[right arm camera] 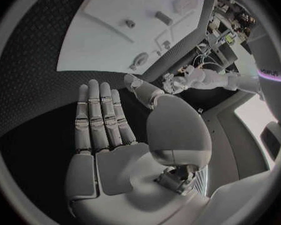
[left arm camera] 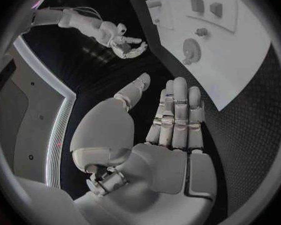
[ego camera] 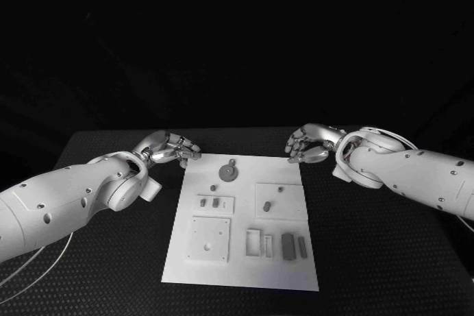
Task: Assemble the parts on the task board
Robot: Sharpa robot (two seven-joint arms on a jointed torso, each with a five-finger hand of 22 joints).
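Two silver hands hover empty, fingers extended, beside the white rectangular task board (ego camera: 242, 223).
Left hand (ego camera: 170, 148) and right hand (ego camera: 308, 144) flank its far corners; small grey parts (ego camera: 288, 245) sit on it.

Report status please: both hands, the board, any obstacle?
Left hand open, right hand open, both empty beside task board's far corners. Parts untouched on board. Nothing in the way.

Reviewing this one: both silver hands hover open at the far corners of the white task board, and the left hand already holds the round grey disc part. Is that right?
Not quite. The left hand holds nothing: the head view shows the round grey disc part lying on the white task board, apart from both hands. The left wrist view shows bare fingers. The right hand is likewise open.
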